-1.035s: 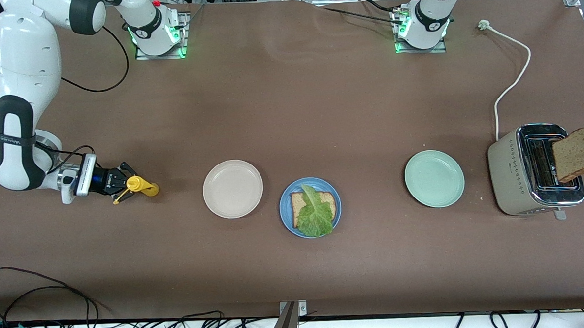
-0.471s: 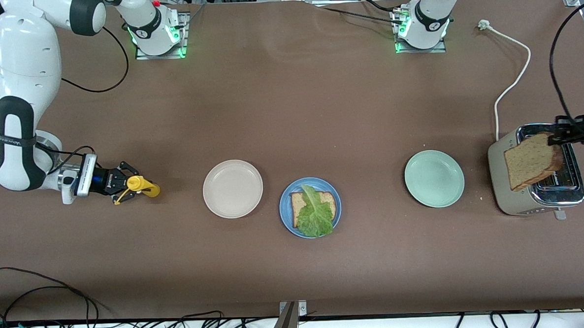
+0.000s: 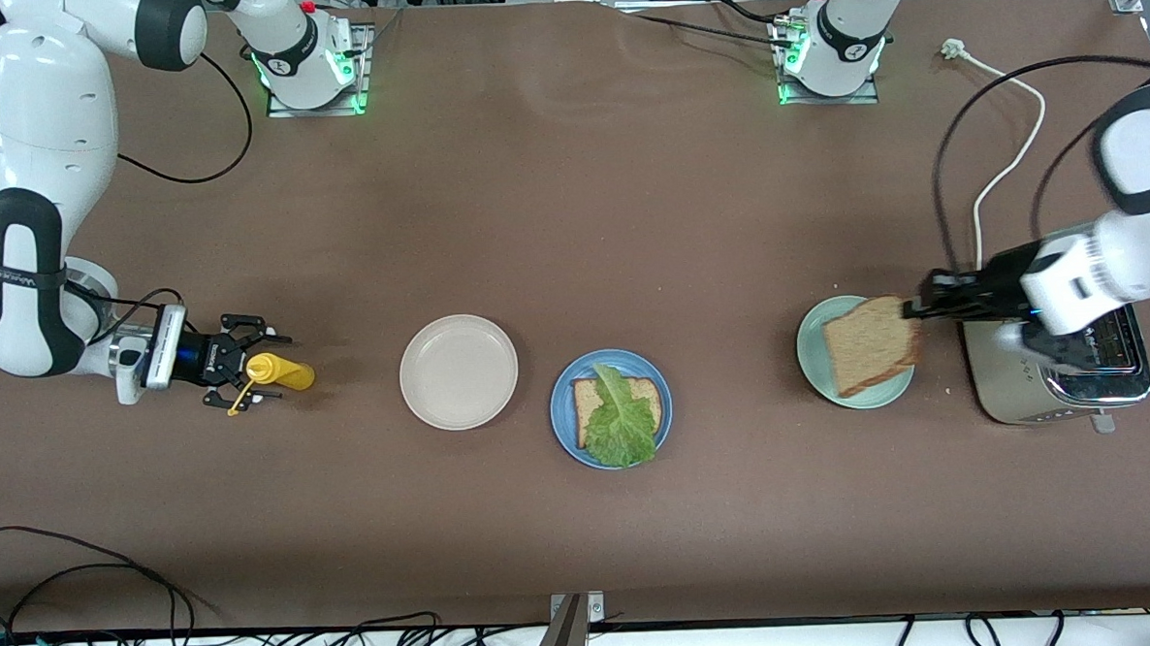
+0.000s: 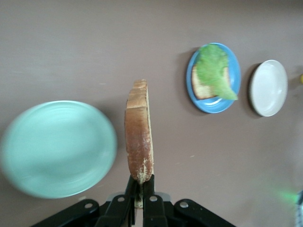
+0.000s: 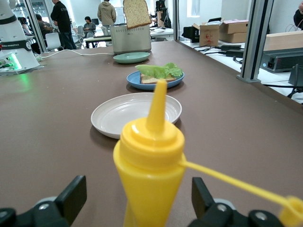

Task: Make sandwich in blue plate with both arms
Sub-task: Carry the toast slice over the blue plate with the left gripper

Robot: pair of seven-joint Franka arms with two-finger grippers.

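- 3 plates sit in a row on my brown table: a beige-white plate toward the right arm's end, the blue plate in the middle and slightly nearer the front camera, and a mint-green plate toward the left arm's end.
- 1 bread slice lies in the blue plate with a lettuce leaf on top; that half-built sandwich has no top slice.
- 1 second bread slice is up in the air over the mint-green plate, and I see the left gripper with its jaws clamped together on the slice's edge; the left wrist view shows the slice edge-on in the fingers.
- The toaster stands at the left arm's end of the table, partly covered by the left arm, with its white cord running up toward the left arm's base.
- A yellow mustard bottle stands upright on the table, well apart from the beige-white plate toward the right arm's end; the right gripper is at its cap end, jaws spread apart on either side with gaps showing in the right wrist view.
- Between the mint-green plate and the blue plate I have bare tabletop, nothing standing in the way.
- Loose black cables trail along the table edge nearest the front camera; people and desks show in the room in the right wrist view.
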